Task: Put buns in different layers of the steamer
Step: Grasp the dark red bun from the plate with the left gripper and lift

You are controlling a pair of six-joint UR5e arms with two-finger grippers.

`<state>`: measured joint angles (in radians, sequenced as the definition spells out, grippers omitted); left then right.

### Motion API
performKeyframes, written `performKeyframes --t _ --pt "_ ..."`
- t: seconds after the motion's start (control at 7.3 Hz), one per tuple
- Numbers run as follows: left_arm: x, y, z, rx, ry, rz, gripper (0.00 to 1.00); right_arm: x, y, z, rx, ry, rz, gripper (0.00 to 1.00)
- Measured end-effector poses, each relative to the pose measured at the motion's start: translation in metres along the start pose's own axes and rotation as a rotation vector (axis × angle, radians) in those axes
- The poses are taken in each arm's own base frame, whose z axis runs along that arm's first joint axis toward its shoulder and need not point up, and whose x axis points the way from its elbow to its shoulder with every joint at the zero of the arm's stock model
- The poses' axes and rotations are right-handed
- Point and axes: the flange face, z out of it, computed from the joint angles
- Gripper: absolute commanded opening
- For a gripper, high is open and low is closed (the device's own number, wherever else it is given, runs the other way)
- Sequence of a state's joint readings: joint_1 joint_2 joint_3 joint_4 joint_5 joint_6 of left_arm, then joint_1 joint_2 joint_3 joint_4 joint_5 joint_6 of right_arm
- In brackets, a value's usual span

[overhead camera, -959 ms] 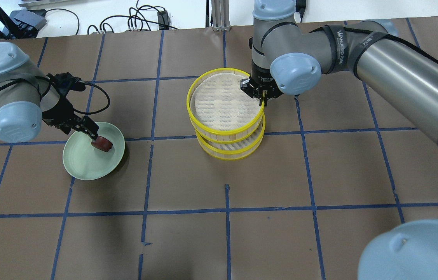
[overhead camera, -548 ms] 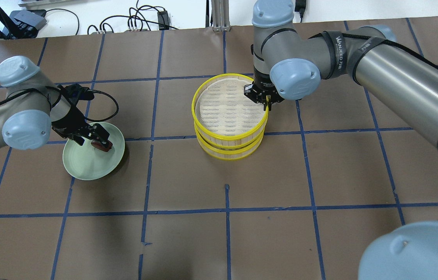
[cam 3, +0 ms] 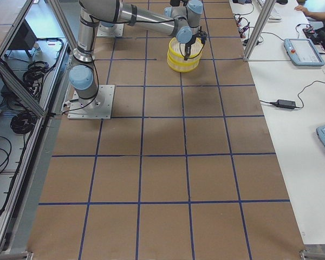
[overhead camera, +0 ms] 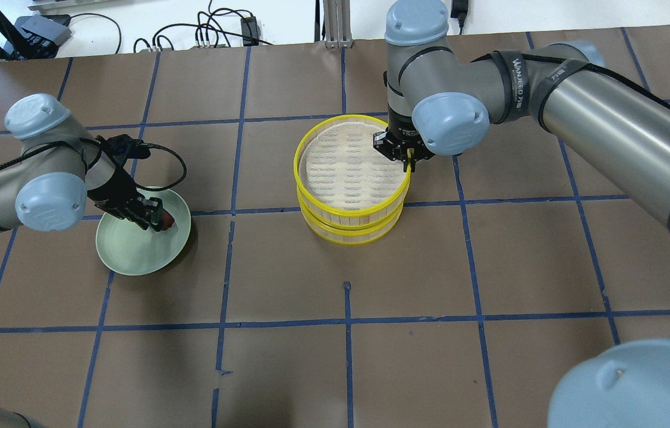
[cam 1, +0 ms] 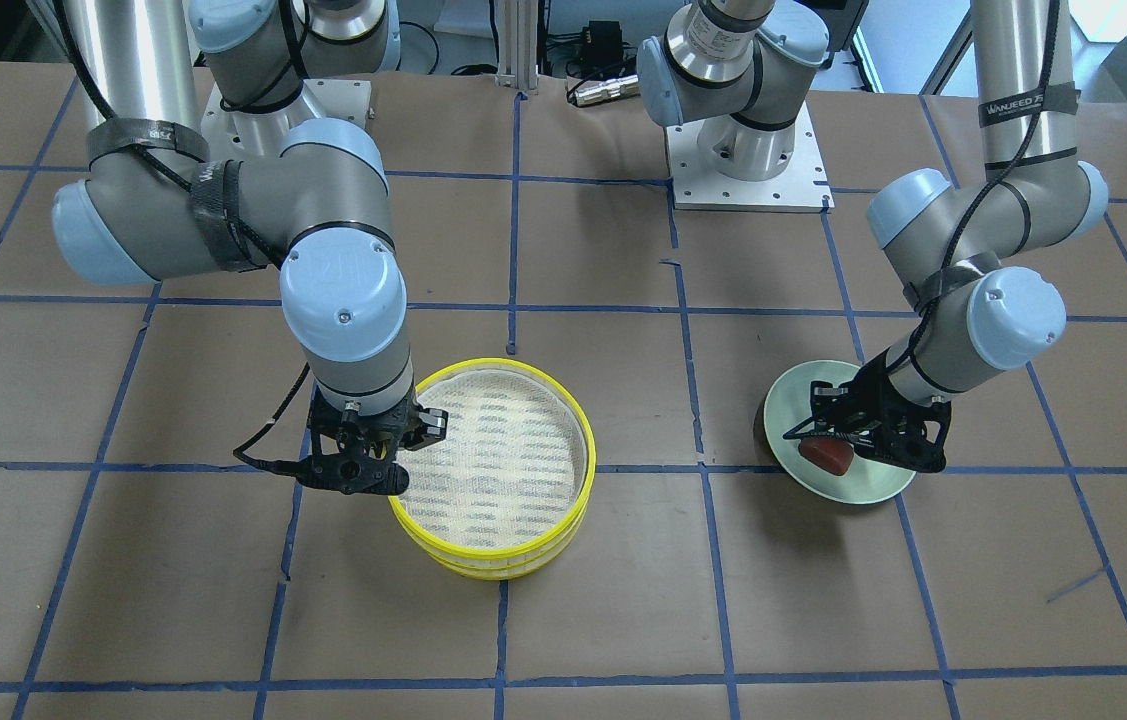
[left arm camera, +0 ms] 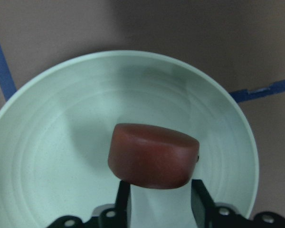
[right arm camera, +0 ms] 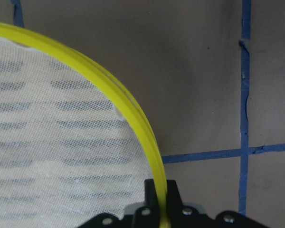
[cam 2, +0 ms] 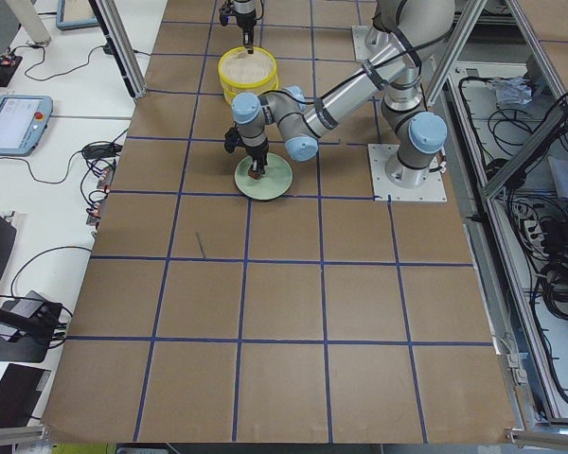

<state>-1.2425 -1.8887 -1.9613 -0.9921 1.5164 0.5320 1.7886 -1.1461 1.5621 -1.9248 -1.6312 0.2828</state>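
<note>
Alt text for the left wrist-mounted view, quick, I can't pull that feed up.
A dark reddish-brown bun shows over the middle of a pale green plate, with the fingers of the left claw flanking its near end. Brown table paper and blue tape lines show beyond the rim.

The upper yellow-rimmed round steamer tray (overhead camera: 349,208) sits on the lower yellow-rimmed steamer tray (overhead camera: 349,236) and covers its mesh floor, so its contents cannot be told. From overhead, the left gripper (overhead camera: 159,219) hides all but a sliver of the dark reddish-brown oblong bun (overhead camera: 169,221). In the left wrist view the bun covers the fingertips closing on it, and the bottom edge cuts the pale green round plate (left arm camera: 61,142). The right gripper (right arm camera: 160,190), closed on the upper tray's rim, is cut by its wrist view's bottom edge. In the side views both grippers are too small to judge.
</note>
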Motion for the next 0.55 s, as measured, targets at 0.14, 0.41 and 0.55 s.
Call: performKeyframes --t 0.14,0.41,0.55 --pt "0.000 -0.002 -0.007 0.024 -0.014 0.001 0.00 0.000 0.000 0.000 -0.002 0.001 0.001 0.14" --pt "0.005 -0.002 -0.043 0.097 -0.057 0.005 0.00 -0.002 0.002 0.000 -0.005 -0.002 -0.001 0.17" --pt "0.010 0.001 -0.064 0.126 -0.074 0.009 0.00 -0.005 0.004 0.000 -0.005 -0.004 -0.004 0.18"
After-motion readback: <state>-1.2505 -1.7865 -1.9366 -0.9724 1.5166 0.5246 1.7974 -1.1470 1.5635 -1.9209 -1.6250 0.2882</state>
